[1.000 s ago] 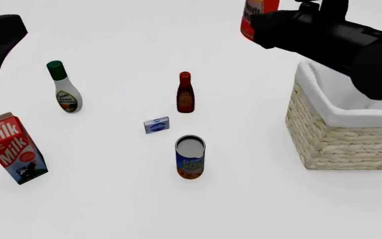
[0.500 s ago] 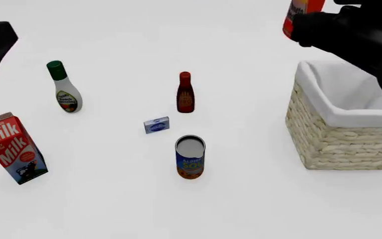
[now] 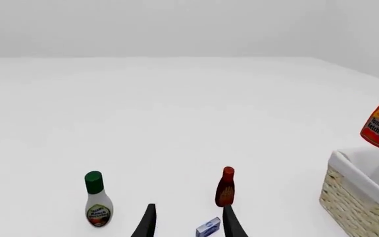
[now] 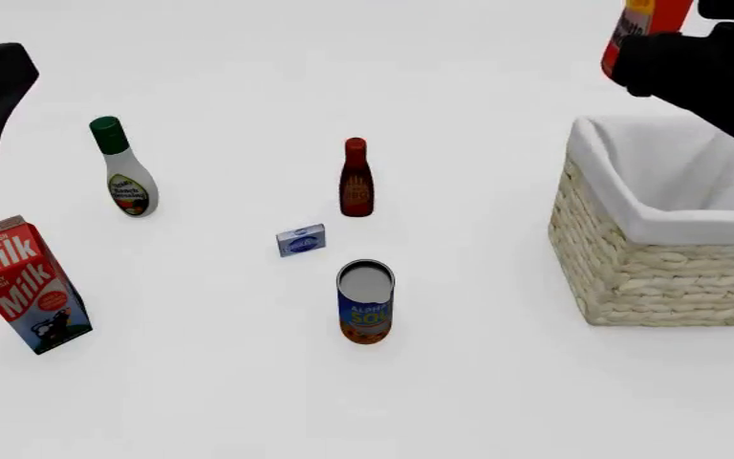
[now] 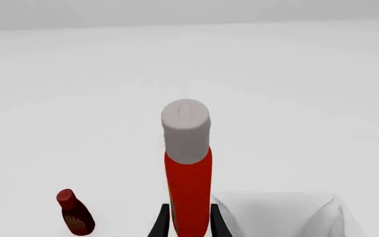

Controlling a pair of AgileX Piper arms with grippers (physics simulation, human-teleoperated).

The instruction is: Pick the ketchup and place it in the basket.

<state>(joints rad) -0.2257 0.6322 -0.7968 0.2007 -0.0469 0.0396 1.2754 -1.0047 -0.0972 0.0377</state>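
Orange-red and white-capped, the ketchup (image 4: pixel 644 29) is hanging in the air, clear of the table (image 4: pixel 214 382) and clamped in the right hand (image 5: pixel 189 224). In the right wrist view the two dark fingers (image 5: pixel 162 222) are pressing against either side of the bottle's lower body, with the cap pointing away from the camera and the bottle sitting squarely between them. So the pick is looking finished; what remains is the placing.

The basket (image 4: pixel 673 277) is standing at the right side of the table, its white lining folded over the rim and its inside showing nothing but cloth. In the front view the ketchup is hovering above and just beyond the basket's far left corner, not yet over the opening, as far as I am judging it. The left wrist view is agreeing: the bottle is floating above the basket's rim, tilted a little.

The bottle is probably needing to travel further across the rim, then down, before release.

The left hand (image 3: pixel 186 224) is waiting well apart from all this, its fingers spread and gripping nothing.
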